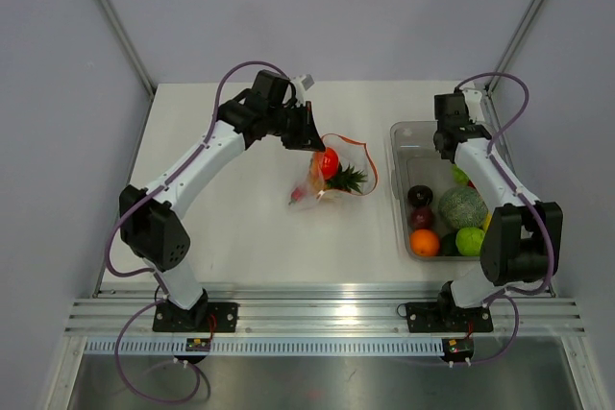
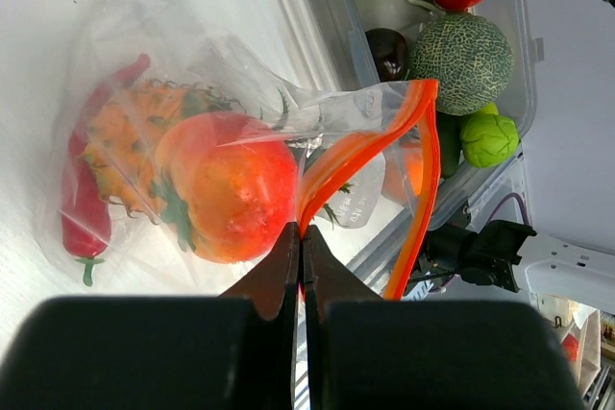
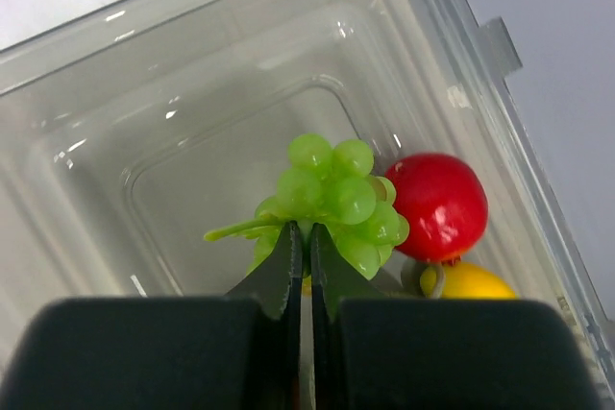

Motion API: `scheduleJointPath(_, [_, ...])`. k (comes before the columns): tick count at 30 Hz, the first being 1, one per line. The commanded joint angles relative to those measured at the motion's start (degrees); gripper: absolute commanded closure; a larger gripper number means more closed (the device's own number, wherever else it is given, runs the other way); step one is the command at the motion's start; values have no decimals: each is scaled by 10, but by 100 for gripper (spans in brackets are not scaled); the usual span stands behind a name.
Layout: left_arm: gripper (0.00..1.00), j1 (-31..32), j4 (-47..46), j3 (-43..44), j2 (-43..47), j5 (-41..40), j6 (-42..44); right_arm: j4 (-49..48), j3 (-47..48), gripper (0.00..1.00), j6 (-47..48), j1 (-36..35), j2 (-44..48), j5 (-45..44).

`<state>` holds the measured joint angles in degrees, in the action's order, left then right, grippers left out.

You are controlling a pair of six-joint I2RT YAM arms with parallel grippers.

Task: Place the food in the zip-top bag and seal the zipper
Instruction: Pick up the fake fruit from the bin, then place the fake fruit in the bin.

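Note:
The zip-top bag (image 1: 332,180) lies mid-table, its mouth open. Inside it are a red-orange tomato (image 2: 231,184), a pineapple (image 2: 130,146) and a red chili (image 2: 79,189). My left gripper (image 2: 302,229) is shut on the orange zipper (image 2: 336,165) and holds that edge up; it also shows in the top view (image 1: 306,137). My right gripper (image 3: 300,229) is shut on a green grape bunch (image 3: 336,194) over the empty far end of the clear bin (image 1: 404,136). It also shows in the top view (image 1: 450,151).
The bin holds a netted melon (image 1: 463,206), an orange (image 1: 424,242), a lime-green fruit (image 1: 470,240), dark purple pieces (image 1: 420,196), a red apple (image 3: 437,204) and a yellow piece (image 3: 468,281). Its wall (image 2: 317,7) stands close to the bag.

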<state>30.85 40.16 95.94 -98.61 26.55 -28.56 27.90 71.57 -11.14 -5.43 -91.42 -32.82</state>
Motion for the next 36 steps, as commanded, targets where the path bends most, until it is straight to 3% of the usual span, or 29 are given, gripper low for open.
scheduleJointPath(1, [100, 4, -26, -8, 35, 11, -4, 42, -14, 100, -39, -6, 63, 38])
scheduleJointPath(3, [100, 5, -27, -11, 37, 11, -4, 61, -17, 100, -45, -6, 77, 59])
scheduleJointPath(6, [100, 7, -35, -16, 38, 11, -9, 70, -39, 97, -67, -6, 86, 173])
scheduleJointPath(9, [100, 9, -36, -15, 36, 13, -10, 52, -62, 75, -74, -6, 82, 230])
scheduleJointPath(12, [100, 11, -34, -15, 35, 11, -8, 52, -70, 73, -71, -7, 59, 268])
scheduleJointPath(24, [100, 11, -32, -15, 31, 9, -8, 87, -5, 63, -32, -47, -2, 237])
scheduleJointPath(36, [100, 16, -33, -13, 25, 9, -12, 67, -28, 61, -49, -56, 26, 250])
